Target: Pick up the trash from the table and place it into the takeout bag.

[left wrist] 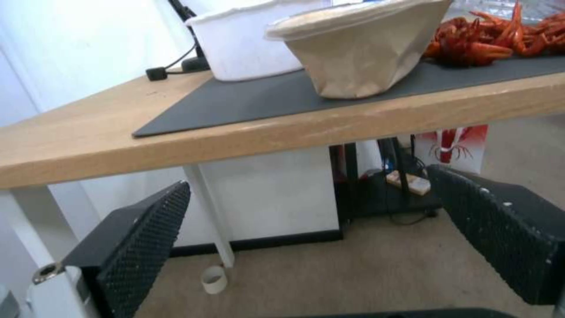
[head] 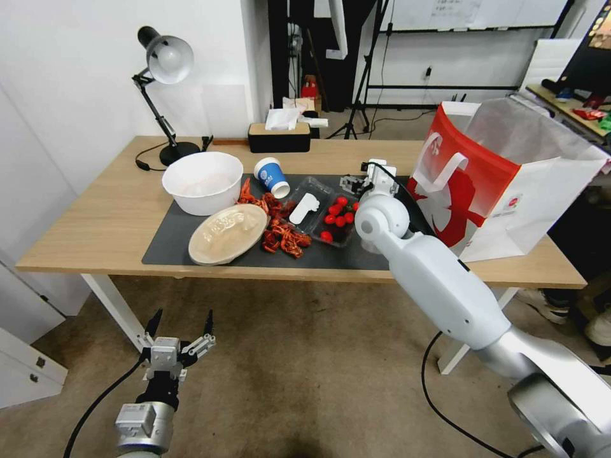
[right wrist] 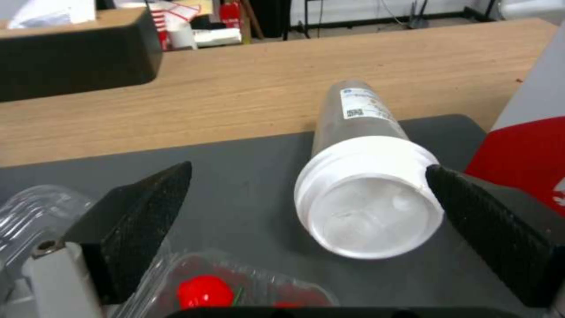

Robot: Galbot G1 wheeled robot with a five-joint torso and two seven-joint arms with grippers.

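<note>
On the counter (head: 95,216) in your head view, the dark grey mat (head: 165,245) carries a big white bowl (head: 202,182) at the far left, a beige oval bowl (head: 227,233) near it, a blue-and-white paper cup (head: 272,177) lying on its side just right of the bowl, red crayfish shells (head: 280,232) beside the beige bowl, and a clear tray of cherry tomatoes (head: 334,219). The takeout bag (head: 503,178) stands open at the right end of the counter, taller than the bowl. Your right gripper (head: 361,182) reaches over the mat's far right part, between the tray and the bag. Your left gripper (head: 180,326) hangs below the counter's near edge, over the floor, fingers spread wide and holding nothing

In your left wrist view, both black fingers (left wrist: 141,247) stand far apart below the counter edge, with the beige bowl (left wrist: 359,48) and white bowl (left wrist: 241,44) above on the mat

In your right wrist view, the white lidded cup (right wrist: 365,176) lies on its side on the mat, lid end toward the camera, just beside the bag's red panel (right wrist: 524,159). Your right fingers (right wrist: 494,229) are wide open either side of it; one tip sits at the lid's rim, the other well clear. A cherry tomato (right wrist: 203,291) shows in the tray at the near edge
</note>
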